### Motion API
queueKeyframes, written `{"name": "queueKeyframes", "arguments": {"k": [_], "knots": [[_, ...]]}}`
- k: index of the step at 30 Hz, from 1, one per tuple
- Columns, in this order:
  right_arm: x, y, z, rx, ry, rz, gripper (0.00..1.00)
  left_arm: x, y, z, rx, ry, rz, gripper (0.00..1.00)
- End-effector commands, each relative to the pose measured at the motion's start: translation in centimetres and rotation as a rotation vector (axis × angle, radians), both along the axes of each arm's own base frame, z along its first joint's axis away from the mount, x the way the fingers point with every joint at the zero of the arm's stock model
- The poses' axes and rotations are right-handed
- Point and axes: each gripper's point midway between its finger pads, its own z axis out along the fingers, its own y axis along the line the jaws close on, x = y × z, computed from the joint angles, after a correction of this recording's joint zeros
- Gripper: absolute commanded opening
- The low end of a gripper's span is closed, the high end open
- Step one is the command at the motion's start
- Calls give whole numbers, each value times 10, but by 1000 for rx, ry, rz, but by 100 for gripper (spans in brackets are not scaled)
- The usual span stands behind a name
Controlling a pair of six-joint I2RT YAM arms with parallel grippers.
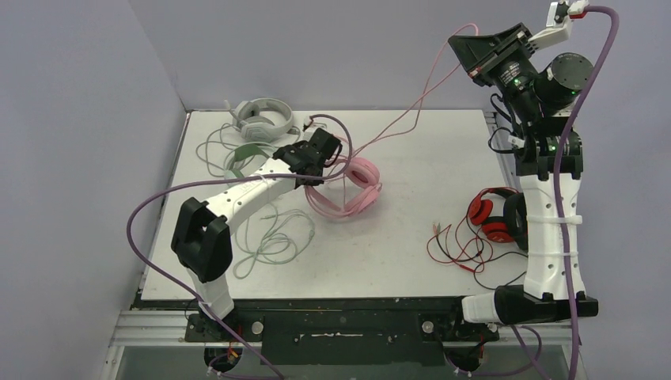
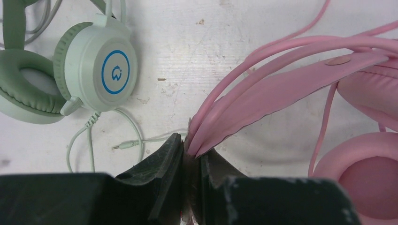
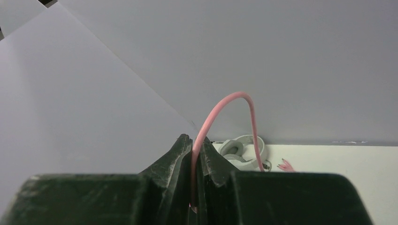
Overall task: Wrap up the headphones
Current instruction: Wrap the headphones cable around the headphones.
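Left gripper (image 2: 188,144) pinches the headband (image 2: 281,89) of the pink headset (image 1: 362,172), judged light and springy. Right gripper (image 3: 195,144), high above that headset, pinches its cable (image 3: 228,97): thin, limp, likely slippery.

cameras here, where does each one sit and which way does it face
Top external: above and behind, looking down on the table; left arm and right arm show.
Left wrist: low, looking down; left gripper clamps the pink headphones.
Right wrist: raised, facing the back wall; right gripper pinches the pink cable.
Shared: top and left wrist see the pink headphones.
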Motion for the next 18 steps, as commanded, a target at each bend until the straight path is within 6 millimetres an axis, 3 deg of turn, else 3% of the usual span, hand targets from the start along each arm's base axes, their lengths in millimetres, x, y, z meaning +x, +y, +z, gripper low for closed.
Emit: {"name": "queueKeyframes", "arguments": {"k": [1, 10, 13, 18], "knots": [[-43, -3, 31, -5, -112, 3, 0, 36, 34, 34, -122, -175, 266, 0], [-77, 8, -2, -88, -53, 79, 0, 68, 105, 71, -221, -339, 580, 0], [-91, 15, -23, -101, -15, 133, 0, 81, 129, 81, -282, -381, 675, 0], [-107, 23, -75, -126, 99, 178, 0, 104, 167, 109, -390, -485, 807, 0]]}}
